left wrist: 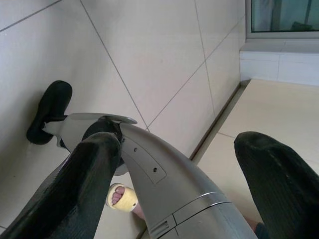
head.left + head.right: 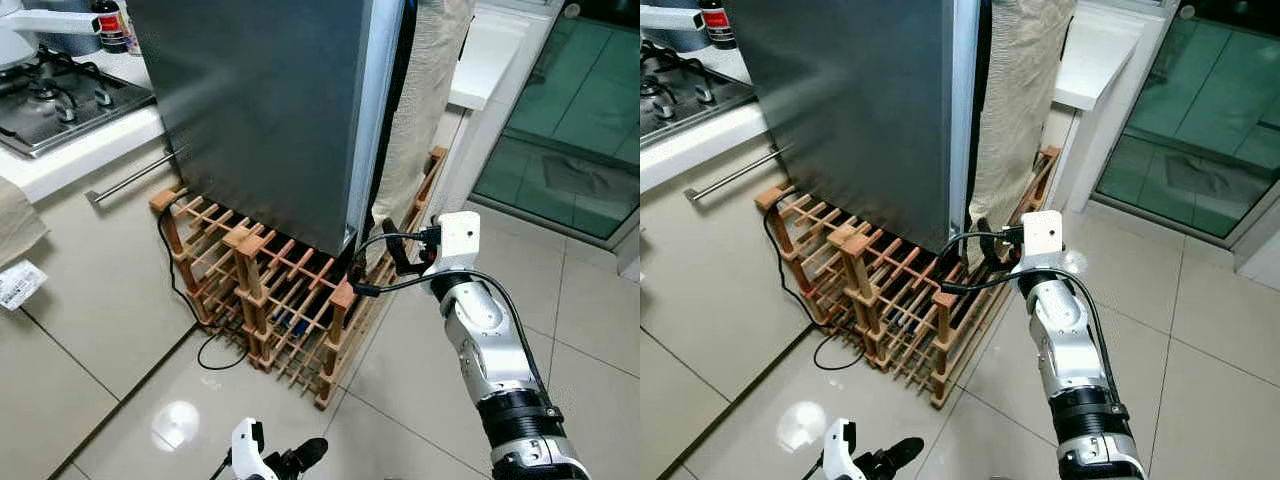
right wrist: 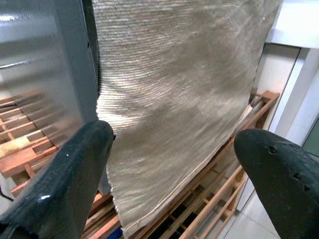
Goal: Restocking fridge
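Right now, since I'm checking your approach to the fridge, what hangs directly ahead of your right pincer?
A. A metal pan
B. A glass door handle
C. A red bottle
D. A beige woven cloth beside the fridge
D: the right wrist view shows the open right pincer facing a beige woven cloth hanging beside the grey fridge, above the wooden rack.

I see my left gripper (image 1: 174, 174) with its two black fingers (image 1: 75, 194) spread apart above the pale tiled floor (image 1: 149, 50), a silver robot leg (image 1: 164, 184) between them, and a person's sandalled foot (image 1: 122, 197) beneath.
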Robot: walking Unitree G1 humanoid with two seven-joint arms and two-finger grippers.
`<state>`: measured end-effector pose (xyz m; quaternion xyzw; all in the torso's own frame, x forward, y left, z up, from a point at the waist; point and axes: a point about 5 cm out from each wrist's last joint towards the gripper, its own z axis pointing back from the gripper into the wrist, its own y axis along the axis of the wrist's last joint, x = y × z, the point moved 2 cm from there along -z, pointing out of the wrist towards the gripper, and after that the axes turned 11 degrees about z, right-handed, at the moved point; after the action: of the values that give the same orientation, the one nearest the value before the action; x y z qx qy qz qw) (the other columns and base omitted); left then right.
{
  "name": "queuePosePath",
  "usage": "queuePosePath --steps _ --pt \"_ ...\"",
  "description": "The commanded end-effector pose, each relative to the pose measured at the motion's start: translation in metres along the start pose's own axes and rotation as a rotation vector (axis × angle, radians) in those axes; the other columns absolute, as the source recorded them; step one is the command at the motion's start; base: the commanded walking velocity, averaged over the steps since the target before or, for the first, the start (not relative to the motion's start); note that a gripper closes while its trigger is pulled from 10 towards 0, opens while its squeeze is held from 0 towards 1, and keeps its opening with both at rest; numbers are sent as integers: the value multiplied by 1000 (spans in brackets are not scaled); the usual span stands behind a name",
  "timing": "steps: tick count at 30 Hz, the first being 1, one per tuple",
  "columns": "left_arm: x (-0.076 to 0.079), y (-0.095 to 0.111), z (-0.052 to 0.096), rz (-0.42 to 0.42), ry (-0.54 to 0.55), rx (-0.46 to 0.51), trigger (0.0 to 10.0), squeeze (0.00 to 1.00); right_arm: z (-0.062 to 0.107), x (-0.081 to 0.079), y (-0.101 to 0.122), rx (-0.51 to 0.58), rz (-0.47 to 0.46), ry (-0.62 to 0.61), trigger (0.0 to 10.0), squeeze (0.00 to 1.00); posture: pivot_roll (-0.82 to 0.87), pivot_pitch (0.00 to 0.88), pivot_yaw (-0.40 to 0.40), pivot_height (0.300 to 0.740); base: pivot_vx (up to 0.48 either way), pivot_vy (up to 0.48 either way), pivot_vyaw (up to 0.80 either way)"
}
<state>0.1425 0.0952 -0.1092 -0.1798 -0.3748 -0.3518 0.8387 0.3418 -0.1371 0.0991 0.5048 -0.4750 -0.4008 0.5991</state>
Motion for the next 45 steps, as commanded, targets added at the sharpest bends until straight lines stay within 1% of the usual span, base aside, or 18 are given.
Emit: queuePosePath --steps 1,3,8,45 --pt "288 163 38 -920 -368 839 10000 0 -4 1 7 30 -10 -1 10000 0 -61 0 0 740 0 0 0" --pt "289 164 39 -922 -367 843 10000 0 -5 -1 7 31 -10 11 10000 0 -54 0 0 740 0 0 0" --pt "287 164 39 -924 -364 843 10000 0 -7 0 8 38 -10 7 10000 0 -54 0 0 740 0 0 0" --pt "286 164 38 -923 -361 840 10000 0 -7 2 8 40 -9 3 10000 0 -54 0 8 740 0 0 0"
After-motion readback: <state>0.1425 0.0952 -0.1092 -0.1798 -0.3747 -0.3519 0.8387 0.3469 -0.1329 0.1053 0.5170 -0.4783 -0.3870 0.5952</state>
